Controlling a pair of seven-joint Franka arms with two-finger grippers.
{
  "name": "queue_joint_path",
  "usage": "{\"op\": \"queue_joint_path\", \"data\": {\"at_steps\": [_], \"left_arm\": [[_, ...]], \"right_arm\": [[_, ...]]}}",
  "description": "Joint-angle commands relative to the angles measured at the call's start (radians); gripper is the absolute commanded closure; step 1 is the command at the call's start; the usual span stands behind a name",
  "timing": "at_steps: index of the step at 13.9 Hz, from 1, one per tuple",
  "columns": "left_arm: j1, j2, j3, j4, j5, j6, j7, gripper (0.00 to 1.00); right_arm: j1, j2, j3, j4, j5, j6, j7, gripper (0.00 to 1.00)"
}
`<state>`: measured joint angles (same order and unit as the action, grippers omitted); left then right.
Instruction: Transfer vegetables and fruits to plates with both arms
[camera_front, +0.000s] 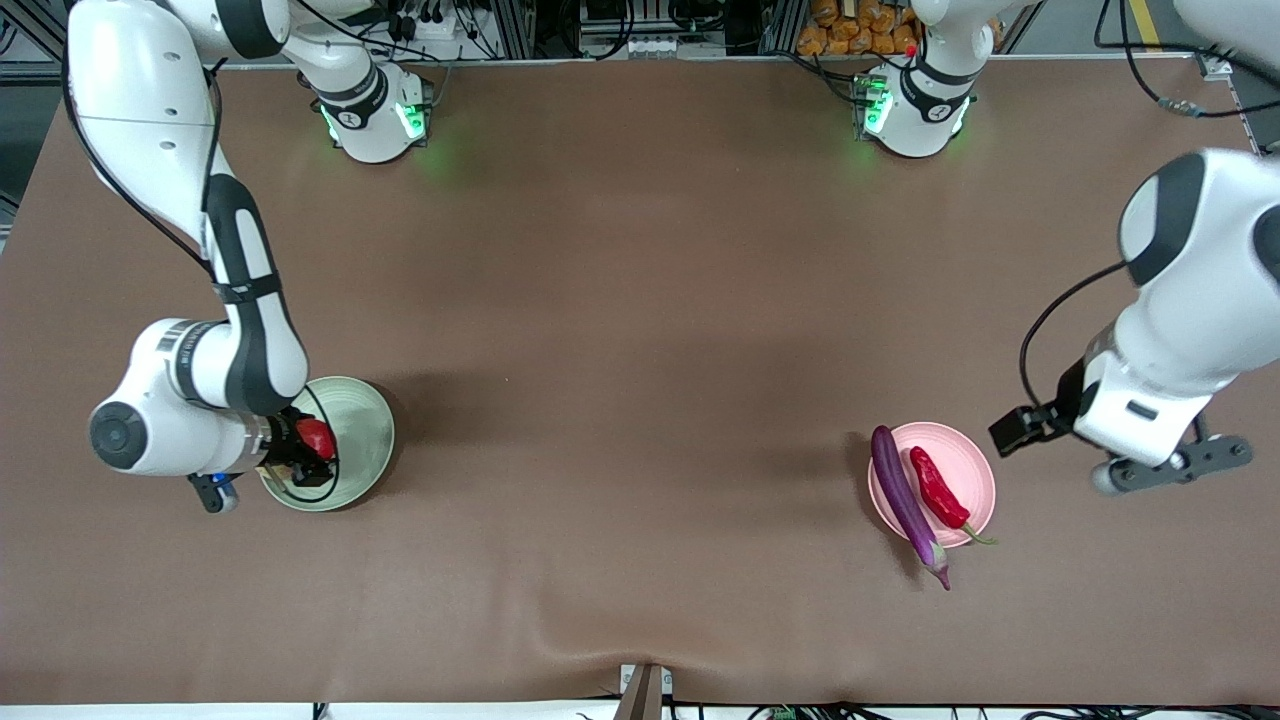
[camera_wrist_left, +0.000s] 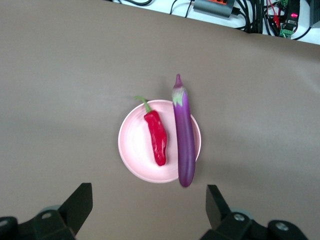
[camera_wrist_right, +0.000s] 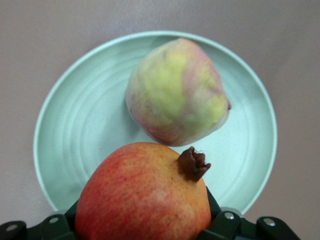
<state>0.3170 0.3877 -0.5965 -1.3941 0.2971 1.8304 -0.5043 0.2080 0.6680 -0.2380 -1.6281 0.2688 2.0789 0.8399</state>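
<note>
My right gripper (camera_front: 305, 452) is shut on the red pomegranate (camera_front: 317, 437) and holds it over the pale green plate (camera_front: 365, 440). In the right wrist view the pomegranate (camera_wrist_right: 145, 197) sits between the fingers above the plate (camera_wrist_right: 65, 140), where the yellowish-pink peach (camera_wrist_right: 175, 90) lies. The arm hides the peach in the front view. The pale pink plate (camera_front: 965, 465) bears the red chili (camera_front: 937, 488) and the purple eggplant (camera_front: 905, 500), whose stem end overhangs the rim. My left gripper (camera_front: 1170, 468) is open and empty over the bare table beside the pink plate (camera_wrist_left: 135, 145).
The brown table cover runs between the two plates. Both arm bases stand along the table edge farthest from the front camera. Cables and boxes lie off the table's edge in the left wrist view (camera_wrist_left: 215, 6).
</note>
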Motion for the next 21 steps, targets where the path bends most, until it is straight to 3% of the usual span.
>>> {"op": "queue_joint_path", "data": {"at_steps": [1, 2, 5, 8, 12, 17, 21], "left_arm": [[0.027, -0.093, -0.005, -0.019, -0.036, -0.077, 0.076, 0.0], [0.031, -0.12, -0.005, -0.019, -0.051, -0.095, 0.084, 0.0], [0.043, -0.19, 0.001, -0.019, -0.107, -0.155, 0.085, 0.0], [0.094, -0.243, 0.0, -0.019, -0.215, -0.212, 0.098, 0.0], [0.102, -0.302, 0.0, -0.019, -0.243, -0.266, 0.098, 0.0], [0.103, -0.345, 0.001, -0.019, -0.289, -0.324, 0.108, 0.0], [0.12, -0.374, 0.001, -0.023, -0.334, -0.347, 0.165, 0.0]], "right_arm": [[0.005, -0.028, 0.008, -0.027, -0.006, 0.013, -0.007, 0.28], [0.007, -0.028, 0.008, -0.027, -0.006, 0.013, -0.007, 0.0], [0.005, -0.036, 0.008, -0.025, -0.008, 0.009, -0.024, 0.0], [-0.025, -0.096, 0.003, -0.019, -0.01, -0.057, -0.213, 0.0], [-0.113, -0.227, 0.003, -0.019, -0.01, -0.186, -0.587, 0.0], [-0.151, -0.445, 0.002, -0.019, -0.023, -0.39, -0.745, 0.0], [-0.112, -0.614, 0.017, 0.013, -0.178, -0.547, -0.86, 0.0]]}}
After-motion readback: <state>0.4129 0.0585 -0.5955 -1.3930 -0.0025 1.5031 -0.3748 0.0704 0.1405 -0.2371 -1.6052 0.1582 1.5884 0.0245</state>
